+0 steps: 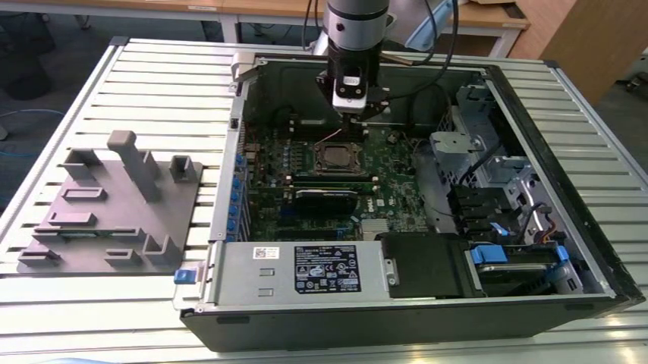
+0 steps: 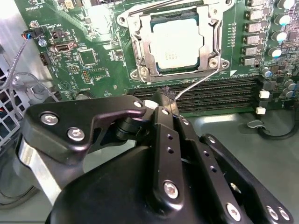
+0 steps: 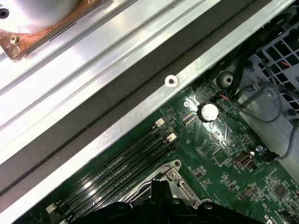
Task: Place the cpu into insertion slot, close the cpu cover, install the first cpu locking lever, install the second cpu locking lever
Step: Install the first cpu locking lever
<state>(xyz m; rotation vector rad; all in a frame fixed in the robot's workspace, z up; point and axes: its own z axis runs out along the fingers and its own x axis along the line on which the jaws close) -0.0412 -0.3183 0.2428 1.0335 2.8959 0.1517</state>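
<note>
Standing by the open case: the cpu (image 2: 180, 39) is already sitting in the insertion slot (image 2: 154, 70), and the cpu cover (image 2: 140, 51) looks folded down around it. The gripper (image 2: 164, 97) is pinched shut, with its tip right at the free end of one locking lever (image 2: 196, 84) – I can't tell if the wire is actually clamped. That lever runs slantwise from the socket corner out to the tip, over the memory slots (image 2: 219, 95). So the socket sits near the tool, just beyond the lever's hinged end.
</note>
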